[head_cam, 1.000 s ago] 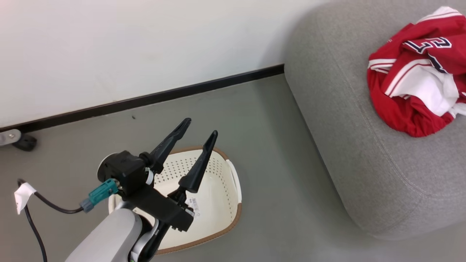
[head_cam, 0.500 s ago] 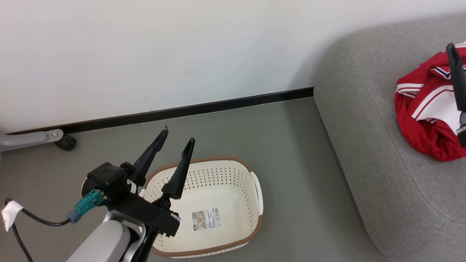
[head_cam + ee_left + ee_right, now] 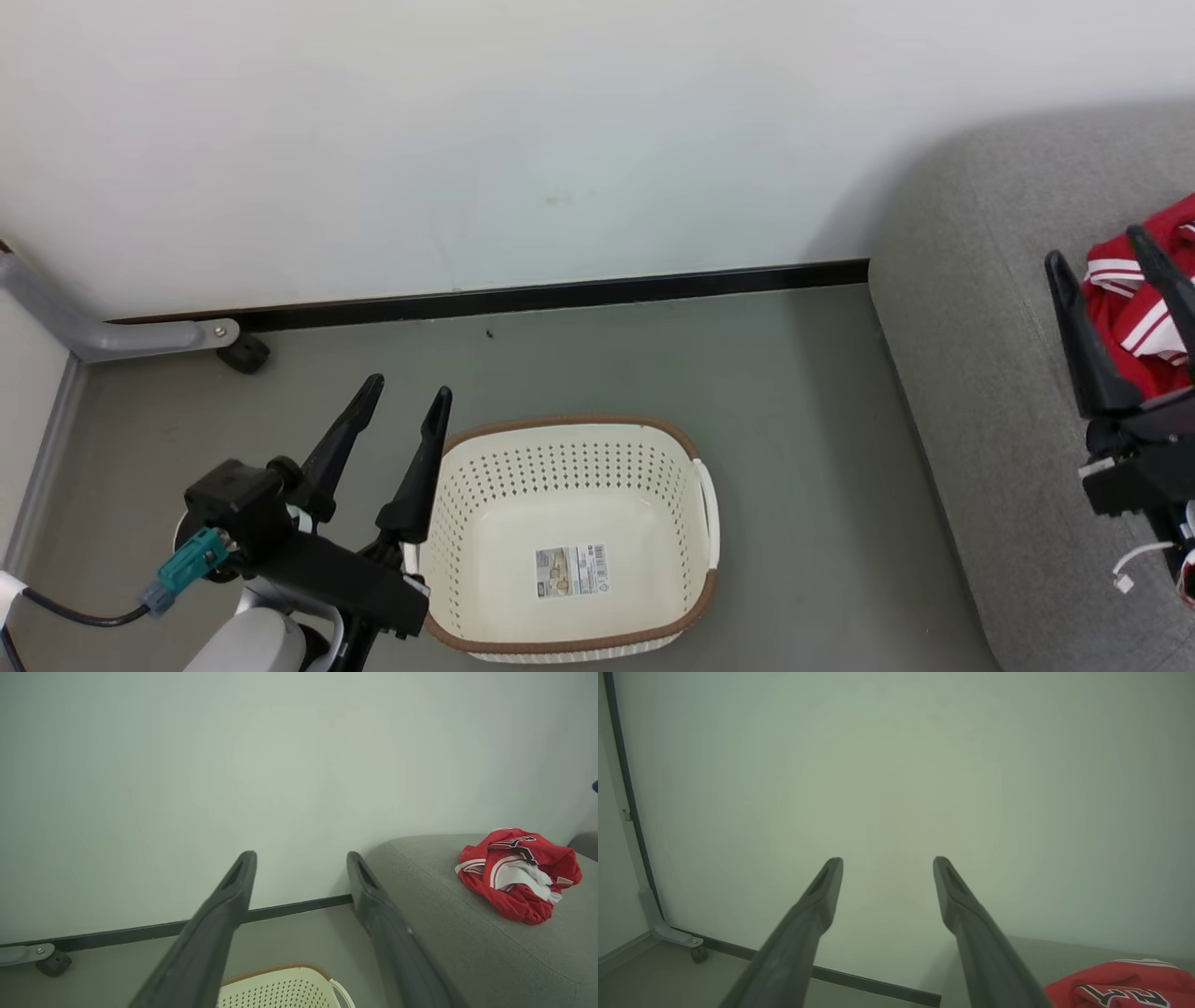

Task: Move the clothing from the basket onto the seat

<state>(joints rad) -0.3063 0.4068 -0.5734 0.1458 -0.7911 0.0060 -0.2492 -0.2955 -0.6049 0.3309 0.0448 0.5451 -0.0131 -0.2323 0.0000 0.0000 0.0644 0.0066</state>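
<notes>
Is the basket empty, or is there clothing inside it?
Empty. The basket has a bare bottom with its label sticker; the red clothing lies bunched on the grey seat.

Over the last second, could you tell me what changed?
The whole view swung left. The right pincer came into view before the clothing; the left pincer now stands beside the basket, not over it. Both stayed open; clothing stayed on the seat.

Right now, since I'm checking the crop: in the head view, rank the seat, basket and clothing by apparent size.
1. seat, though cropped
2. basket
3. clothing, cut by the frame edge and partly behind the right gripper
</notes>
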